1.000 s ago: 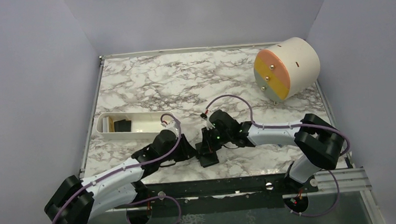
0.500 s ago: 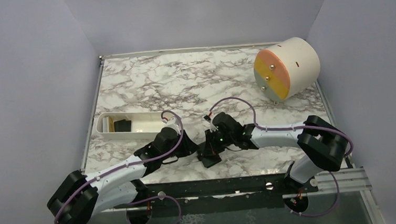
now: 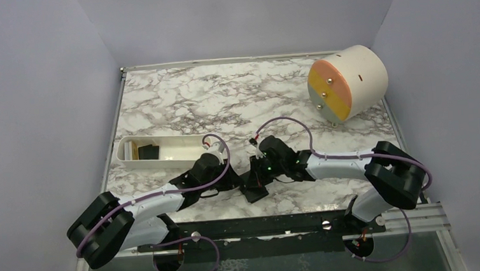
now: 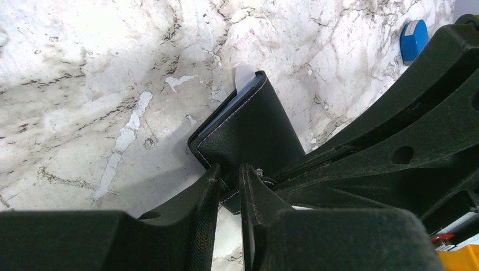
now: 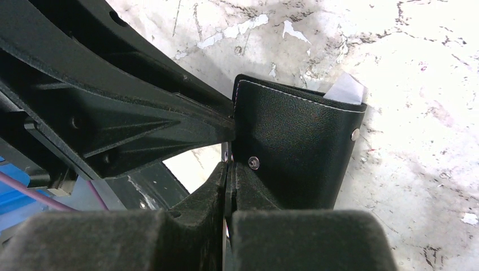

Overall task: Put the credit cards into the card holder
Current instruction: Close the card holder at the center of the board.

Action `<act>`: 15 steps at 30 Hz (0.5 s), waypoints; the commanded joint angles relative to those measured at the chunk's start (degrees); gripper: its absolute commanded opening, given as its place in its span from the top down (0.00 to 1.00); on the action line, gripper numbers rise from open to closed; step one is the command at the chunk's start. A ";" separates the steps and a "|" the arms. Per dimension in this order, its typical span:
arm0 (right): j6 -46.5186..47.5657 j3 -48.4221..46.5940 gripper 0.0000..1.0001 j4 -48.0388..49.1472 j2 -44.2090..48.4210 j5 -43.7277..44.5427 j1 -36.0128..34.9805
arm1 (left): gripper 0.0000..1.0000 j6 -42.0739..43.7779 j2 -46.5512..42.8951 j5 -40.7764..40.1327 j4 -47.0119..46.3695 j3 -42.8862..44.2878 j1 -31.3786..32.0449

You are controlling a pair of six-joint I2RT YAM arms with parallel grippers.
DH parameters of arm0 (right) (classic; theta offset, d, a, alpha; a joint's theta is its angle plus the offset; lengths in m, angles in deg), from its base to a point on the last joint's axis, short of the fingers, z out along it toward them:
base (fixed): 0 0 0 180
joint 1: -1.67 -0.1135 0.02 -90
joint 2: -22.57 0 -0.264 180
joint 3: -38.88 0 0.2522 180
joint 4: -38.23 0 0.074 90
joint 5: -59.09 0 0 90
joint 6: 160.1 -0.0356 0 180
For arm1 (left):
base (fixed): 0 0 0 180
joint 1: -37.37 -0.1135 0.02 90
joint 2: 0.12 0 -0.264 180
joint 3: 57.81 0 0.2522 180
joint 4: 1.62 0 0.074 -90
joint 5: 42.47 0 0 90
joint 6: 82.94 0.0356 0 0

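The left claw (image 4: 229,179) is narrowed to a slit, poised over the card holder (image 4: 248,127) at its near corner; the right claw (image 5: 229,179) is pinched flat on another edge of the holder, beside the stud (image 5: 254,162); the holder is folded, a pale slip (image 4: 244,76) poking from its far end; two claws this close crowd each other; an uneven pull could slide the cover out of one claw, or shake the slip onto the worktop (image 4: 85,84); the credit cards (image 3: 150,152), seemingly, lie in the white tray (image 3: 174,149) well left of the holder.
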 commanded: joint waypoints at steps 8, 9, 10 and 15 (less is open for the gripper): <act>-1.71 1.07 0.99 -1.86 1.44 4.28 -0.48 | 0.79 1.41 -0.42 0.23 -1.40 -0.71 -0.16; -1.88 1.13 0.99 -2.06 1.54 4.35 -0.48 | 0.79 1.37 -0.34 0.12 -1.19 -0.79 -0.20; -2.08 1.33 0.99 -2.24 1.55 4.43 -0.48 | 0.79 1.37 -0.26 0.03 -0.90 -0.80 -0.17; -3.02 2.50 0.99 -2.17 1.51 5.09 -0.43 | 0.79 1.45 0.03 0.13 -0.55 -0.97 -0.20</act>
